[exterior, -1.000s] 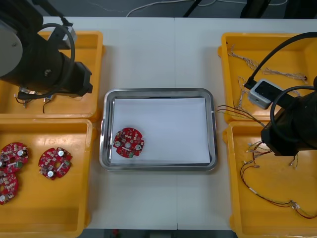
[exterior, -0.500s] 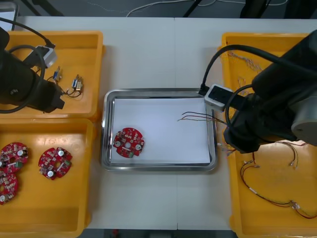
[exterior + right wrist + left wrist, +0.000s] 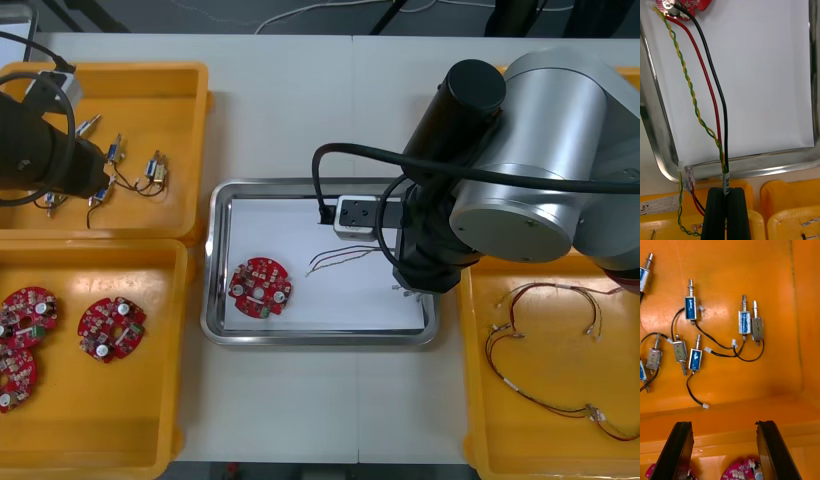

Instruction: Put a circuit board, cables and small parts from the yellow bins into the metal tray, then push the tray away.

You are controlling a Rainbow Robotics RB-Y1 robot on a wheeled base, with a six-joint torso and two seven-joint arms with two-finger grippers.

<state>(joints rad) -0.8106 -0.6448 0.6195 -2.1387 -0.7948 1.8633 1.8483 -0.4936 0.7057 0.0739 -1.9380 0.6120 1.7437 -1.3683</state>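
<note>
My right gripper (image 3: 726, 190) is shut on a cable bundle (image 3: 711, 93) of red, black and twisted yellow-green wires. The bundle trails over the white inside of the metal tray (image 3: 752, 168) toward a round red circuit board (image 3: 681, 4). In the front view my right arm (image 3: 500, 170) hangs over the tray's right side, and the cable's loose ends (image 3: 335, 258) lie right of the circuit board (image 3: 260, 288). My left gripper (image 3: 723, 423) is open above the bin floor, short of several small metal parts (image 3: 692, 307) with black leads.
The tray's rim (image 3: 215, 260) sits between the yellow bins. The far left bin (image 3: 180, 90) holds the small metal parts (image 3: 110, 160). More red boards (image 3: 110, 328) lie in the near left bin. Red and yellow cables (image 3: 540, 360) lie in the near right bin.
My right arm swung left from the right bins to over the tray, carrying the cable with it. My left arm drew back toward the far left bin's outer side.
</note>
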